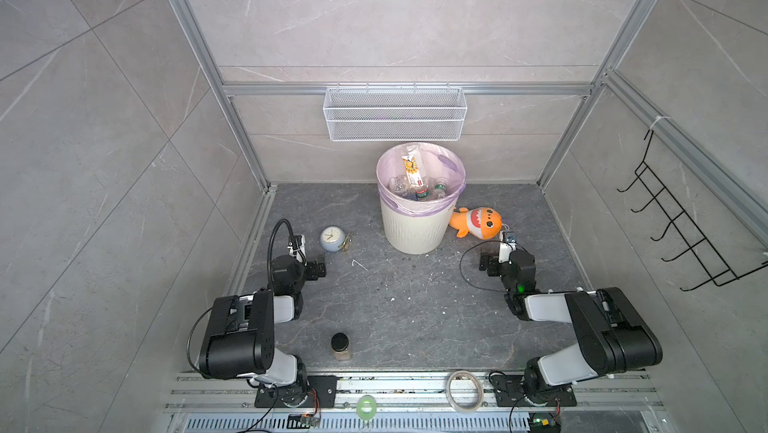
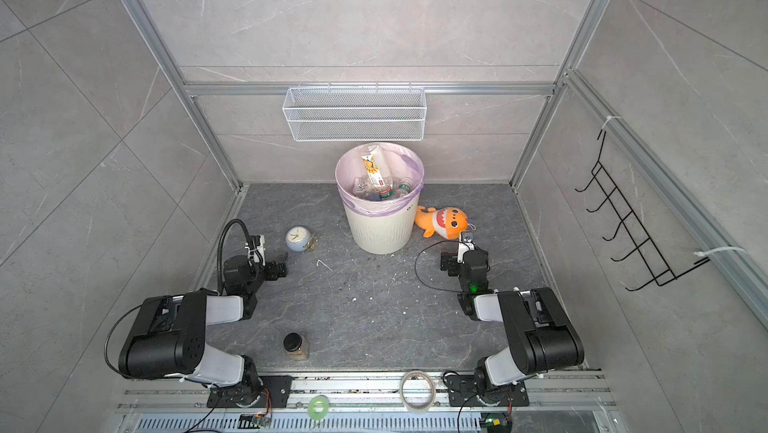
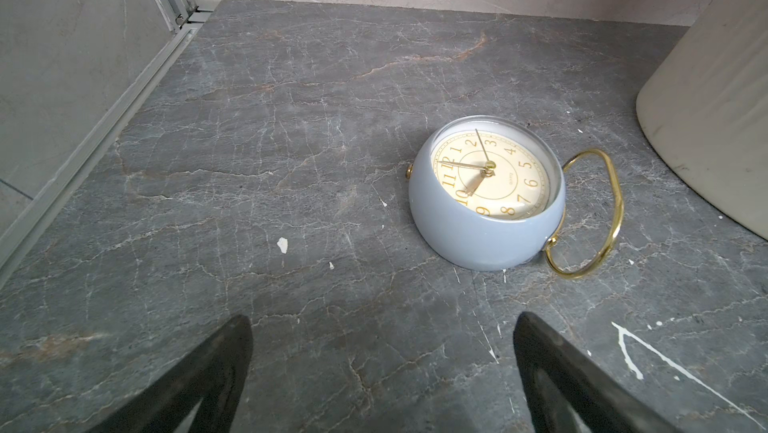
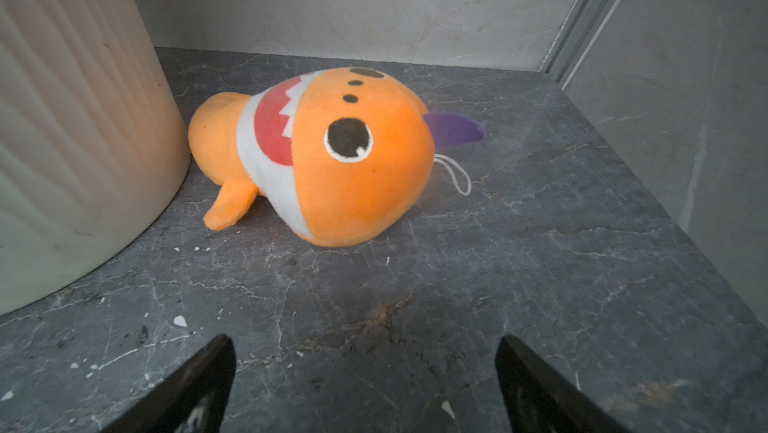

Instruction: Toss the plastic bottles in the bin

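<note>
The plastic bottles (image 1: 417,188) lie piled inside the bin (image 1: 409,229), which stands at the rear of the table (image 1: 415,306). In both top views no bottle shows on the tabletop except a small dark-capped jar.

Left gripper (image 3: 382,327): jaws apart, empty, near the clock (image 3: 486,194). Right gripper (image 4: 365,343): jaws apart, empty, facing the plush fish (image 4: 332,152).

Judgement: disposal appears complete. The next move calls only for a check behind the bin.

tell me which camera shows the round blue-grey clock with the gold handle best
The left wrist view: the round blue-grey clock lies face up, close, with numerals, hands and gold handle sharp. Both top views show it only as a small disc left of the cream ribbed bin. The right wrist view misses it.
</note>
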You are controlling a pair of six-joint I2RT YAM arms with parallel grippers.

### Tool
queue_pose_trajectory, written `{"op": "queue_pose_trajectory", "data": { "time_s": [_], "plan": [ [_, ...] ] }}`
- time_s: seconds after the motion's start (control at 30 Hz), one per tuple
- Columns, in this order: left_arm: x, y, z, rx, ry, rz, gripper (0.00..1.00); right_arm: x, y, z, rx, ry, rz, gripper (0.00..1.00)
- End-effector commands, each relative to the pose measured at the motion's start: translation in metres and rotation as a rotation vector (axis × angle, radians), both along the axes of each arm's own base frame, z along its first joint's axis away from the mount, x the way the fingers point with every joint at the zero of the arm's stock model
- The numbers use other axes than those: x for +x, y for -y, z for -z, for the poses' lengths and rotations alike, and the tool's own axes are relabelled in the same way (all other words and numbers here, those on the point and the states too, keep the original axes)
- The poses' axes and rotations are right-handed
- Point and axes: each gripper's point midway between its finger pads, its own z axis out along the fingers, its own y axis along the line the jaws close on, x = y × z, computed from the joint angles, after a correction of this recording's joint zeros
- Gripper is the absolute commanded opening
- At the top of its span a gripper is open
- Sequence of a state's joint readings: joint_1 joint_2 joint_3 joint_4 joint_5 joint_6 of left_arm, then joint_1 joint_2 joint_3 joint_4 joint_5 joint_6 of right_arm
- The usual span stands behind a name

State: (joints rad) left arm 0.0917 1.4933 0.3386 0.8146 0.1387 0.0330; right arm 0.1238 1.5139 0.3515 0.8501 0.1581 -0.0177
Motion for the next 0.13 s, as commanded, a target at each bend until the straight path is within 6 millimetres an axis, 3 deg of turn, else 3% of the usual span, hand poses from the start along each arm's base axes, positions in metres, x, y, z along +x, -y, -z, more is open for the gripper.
{"op": "queue_pose_trajectory", "data": {
  "time_s": [0.0, 0.1],
  "plan": [
    [0.0091, 0.0003, -0.0142, -0.011, 0.048, 0.005, 1.00, 0.0049, -0.0028, -0.0071, 0.023, 0.024, -0.005, 1.00],
    [0.0091, 0.0007, -0.0142, -0.010, 0.049, 0.006, 1.00, 0.0048, -0.0020, -0.0084, 0.022, 0.030, -0.001, 1.00]
  ]
}}
